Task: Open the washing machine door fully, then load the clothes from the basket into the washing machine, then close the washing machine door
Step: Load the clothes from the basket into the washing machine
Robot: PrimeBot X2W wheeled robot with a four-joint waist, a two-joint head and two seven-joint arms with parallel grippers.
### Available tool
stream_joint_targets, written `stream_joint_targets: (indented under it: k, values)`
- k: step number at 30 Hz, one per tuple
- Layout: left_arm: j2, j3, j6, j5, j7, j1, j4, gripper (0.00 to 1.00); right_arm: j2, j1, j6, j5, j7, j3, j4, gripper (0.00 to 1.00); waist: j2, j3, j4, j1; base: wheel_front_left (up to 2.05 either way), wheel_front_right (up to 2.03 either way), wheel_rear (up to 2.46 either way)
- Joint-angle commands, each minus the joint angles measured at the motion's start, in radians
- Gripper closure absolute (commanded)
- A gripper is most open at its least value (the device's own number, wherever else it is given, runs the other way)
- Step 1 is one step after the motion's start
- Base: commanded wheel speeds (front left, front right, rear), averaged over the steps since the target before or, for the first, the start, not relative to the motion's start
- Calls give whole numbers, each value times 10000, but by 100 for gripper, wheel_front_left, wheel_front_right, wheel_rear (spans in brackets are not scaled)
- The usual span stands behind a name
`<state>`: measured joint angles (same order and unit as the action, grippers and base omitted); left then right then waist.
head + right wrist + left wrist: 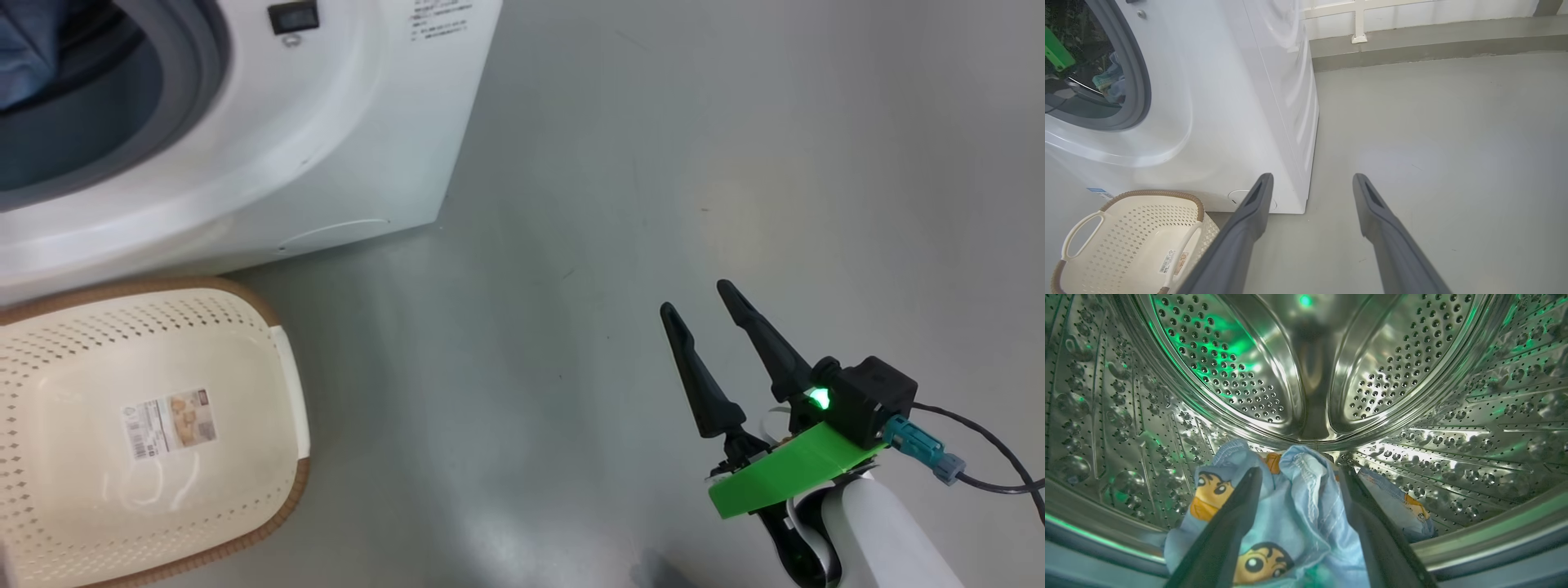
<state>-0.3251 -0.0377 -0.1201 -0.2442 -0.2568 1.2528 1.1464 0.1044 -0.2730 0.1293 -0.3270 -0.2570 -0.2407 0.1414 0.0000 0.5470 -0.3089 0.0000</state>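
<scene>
The left gripper (pixel 1299 470) is reaching into the steel drum (pixel 1208 355) of the washing machine (pixel 367 122), jaws apart with the blue cartoon-print clothes (pixel 1298 510) bunched between them. The right gripper (pixel 695 296) is hovering over the grey floor (pixel 653 163), jaws apart, while the basket (pixel 282 359) is sitting just before the machine.

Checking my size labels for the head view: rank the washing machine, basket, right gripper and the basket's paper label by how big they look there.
1. washing machine, cropped by the frame
2. basket, also cropped
3. right gripper, nearer the camera
4. paper label
</scene>
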Motion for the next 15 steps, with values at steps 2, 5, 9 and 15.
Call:
stream_joint_targets:
  k: [2, 5, 9, 15]
  values:
    - [-326, -146, -70, -136, -48, -464, -412, 0, 151, 164, 14, -83, -48, -123, -171, 0, 0, -136, 101, 0, 0, 0, 0]
    - [-236, -189, -82, -204, -48, -696, -594, 0, 186, 177, 14, -84, -48, -93, -173, 0, 0, -206, 164, 0, 0, 0, 0]
    - [-92, -301, -90, -324, -48, -955, -856, 0, 222, 212, 14, -75, -48, -52, -167, 0, 0, -293, 243, 0, 0, 0, 0]
    - [238, -316, 44, -14, -48, -1756, -1616, 0, 350, 338, 14, -31, -48, 144, -186, 0, 0, -549, 535, 0, 0, 0, 0]
